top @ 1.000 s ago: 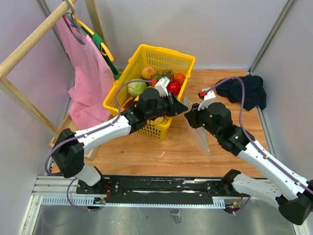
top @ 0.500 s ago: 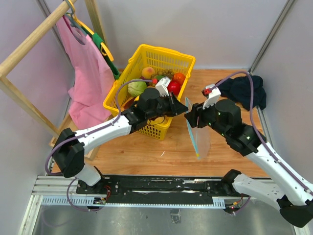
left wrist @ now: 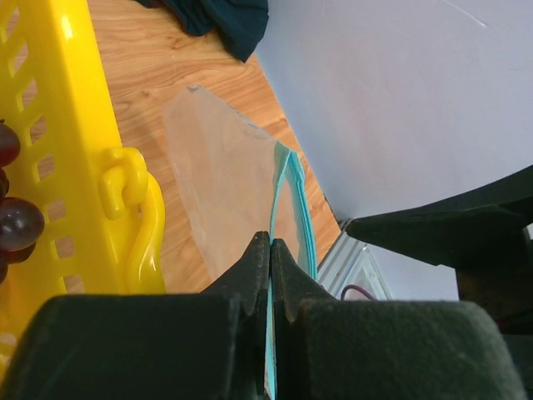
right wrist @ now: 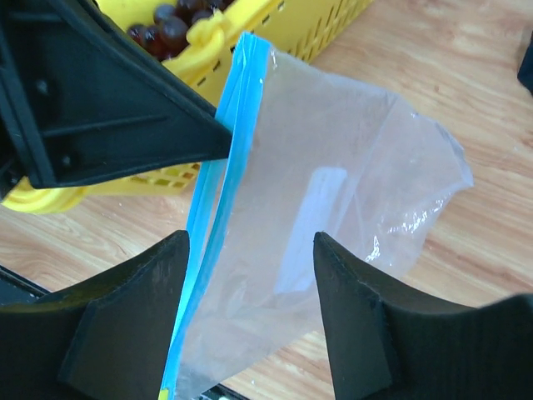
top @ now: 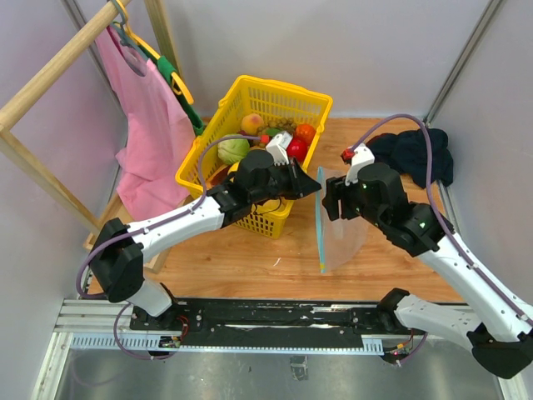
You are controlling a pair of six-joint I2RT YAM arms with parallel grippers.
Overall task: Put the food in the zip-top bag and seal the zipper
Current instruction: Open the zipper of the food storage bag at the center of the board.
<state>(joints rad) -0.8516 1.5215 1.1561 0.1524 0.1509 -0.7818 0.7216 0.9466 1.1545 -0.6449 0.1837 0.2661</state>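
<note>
The clear zip-top bag [top: 343,229] hangs above the wooden floor between my two arms, its blue zipper [top: 320,221] running down its left edge. My left gripper [top: 314,188] is shut on the zipper's top end; in the left wrist view the strip [left wrist: 301,225] is pinched between the tips [left wrist: 271,242]. My right gripper [top: 331,200] stands open just right of that. Its tips [right wrist: 250,242] straddle the bag [right wrist: 350,167] and zipper [right wrist: 237,92] without pinching. The food [top: 279,137] lies in the yellow basket [top: 241,96], with dark grapes [left wrist: 17,225] near the wall.
A dark cloth [top: 412,154] lies bunched at the back right corner. A pink garment [top: 150,117] hangs on a wooden rack [top: 50,79] at the left. The basket's handle [left wrist: 133,192] sits close beside my left fingers. A metal rail [top: 275,321] runs along the near edge.
My right gripper has opened and let go of the bag. The bag has swung down and now hangs from the left gripper alone, which stays shut.
</note>
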